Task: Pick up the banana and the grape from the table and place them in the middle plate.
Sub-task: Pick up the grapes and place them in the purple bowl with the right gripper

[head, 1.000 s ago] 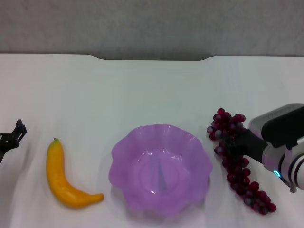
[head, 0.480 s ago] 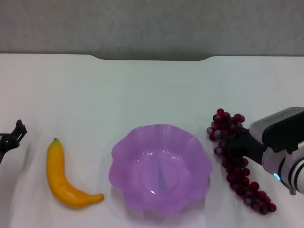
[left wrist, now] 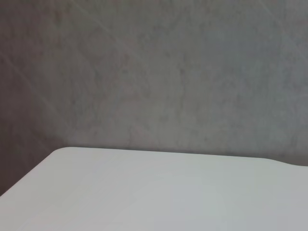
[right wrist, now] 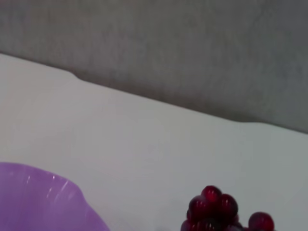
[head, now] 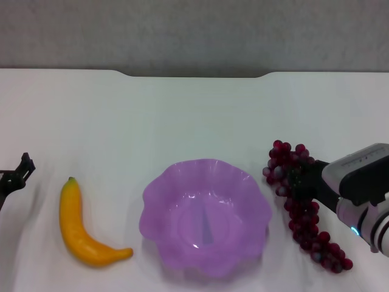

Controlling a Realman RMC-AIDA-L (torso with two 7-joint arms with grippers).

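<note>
The banana [head: 79, 229] lies on the white table [head: 194, 115] to the left of the middle plate [head: 182, 182], a light purple bowl with a wavy rim that holds nothing. The grape bunch [head: 316, 240] lies on the table to the right of the plate. My right gripper [head: 302, 180] is closed on the upper part of the bunch, its dark tip in among the grapes. The right wrist view shows the top of the grape bunch [right wrist: 211, 211] and the plate's rim [right wrist: 43, 202]. My left gripper [head: 17, 173] stays at the left edge, to the left of the banana.
The table's far edge has a notch [head: 194, 74] with a grey wall behind it. The left wrist view shows only bare table [left wrist: 154, 192] and wall.
My right arm has risen a little with the grape bunch in its grip, and the upper part of the bunch has shifted slightly to the left. The left arm, banana and plate have not moved.
</note>
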